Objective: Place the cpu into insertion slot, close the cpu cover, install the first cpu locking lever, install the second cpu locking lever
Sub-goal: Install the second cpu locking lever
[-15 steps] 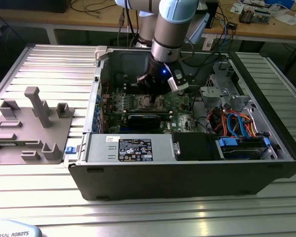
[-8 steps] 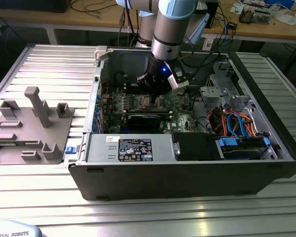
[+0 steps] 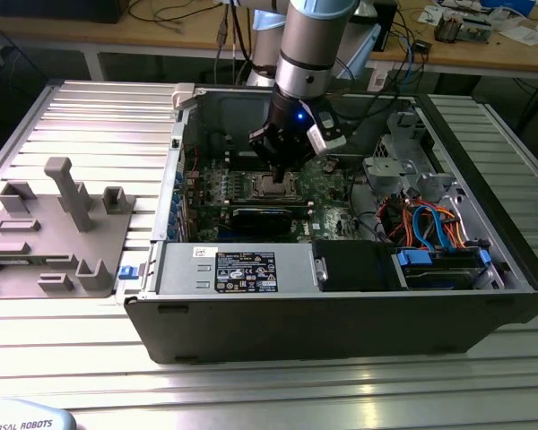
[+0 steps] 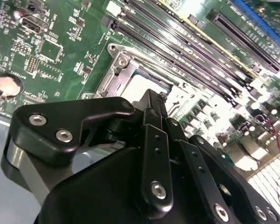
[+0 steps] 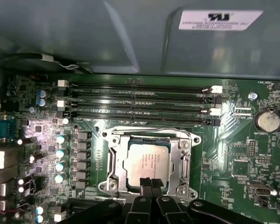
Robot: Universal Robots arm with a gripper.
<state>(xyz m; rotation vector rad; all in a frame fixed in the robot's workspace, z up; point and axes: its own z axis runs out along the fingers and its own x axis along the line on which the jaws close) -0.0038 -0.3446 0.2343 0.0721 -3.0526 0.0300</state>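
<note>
The cpu (image 5: 147, 161), a silvery square chip, lies flat in the insertion slot (image 5: 151, 133) in the middle of the green motherboard (image 5: 224, 154). The cpu cover (image 5: 184, 158), a silvery frame plate, lies down around the chip, which shows through its window. My gripper (image 5: 150, 183) is shut, with its black fingertips (image 5: 144, 182) together at the near edge of the chip and cover. I see nothing held between them. In the exterior view the gripper (image 3: 282, 168) hangs straight over the slot (image 3: 273, 185) inside the open computer case. In the second wrist view the fingers (image 4: 154, 107) hide much of the slot (image 4: 126, 77).
Long black memory slots (image 5: 140, 100) run beside the socket, and a coin battery (image 5: 266, 120) sits further along the board. The grey case wall (image 5: 130, 37) rises behind. A black card (image 3: 264, 218), a power supply (image 3: 242, 269) and cable bundles (image 3: 430, 219) crowd the case. A grey fixture (image 3: 54, 233) lies outside.
</note>
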